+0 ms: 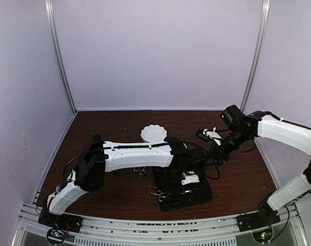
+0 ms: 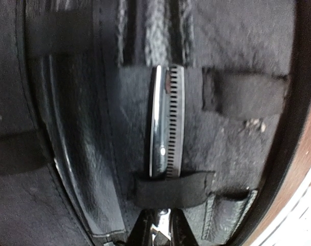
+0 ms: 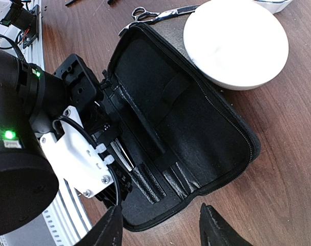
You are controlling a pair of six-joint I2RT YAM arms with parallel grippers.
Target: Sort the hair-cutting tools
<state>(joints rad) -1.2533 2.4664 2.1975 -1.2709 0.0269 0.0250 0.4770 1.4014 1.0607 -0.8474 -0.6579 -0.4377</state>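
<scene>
The black zip case [image 1: 196, 197] lies open near the table's front. My left gripper [image 1: 188, 180] is low over it, shut on a silver toothed pair of scissors [image 2: 167, 128]. The blades lie under an elastic strap [image 2: 173, 188] inside the case, with my left gripper [image 2: 164, 233] just behind the strap. These scissors also show in the right wrist view [image 3: 122, 156]. A second pair of silver scissors [image 3: 160, 14] lies on the table just beyond the case's corner, and also shows in the top view [image 1: 158, 194]. My right gripper [image 3: 163, 230] is open and empty above the case's edge [image 3: 237, 159], and also shows in the top view [image 1: 201, 136].
A plain white bowl [image 3: 236, 43] stands against the case's far side. A scalloped white bowl [image 1: 153, 133] stands further back. Two small dark sticks [image 3: 70, 2] show at the top edge of the right wrist view. The left arm [image 1: 129, 156] spans the table's middle.
</scene>
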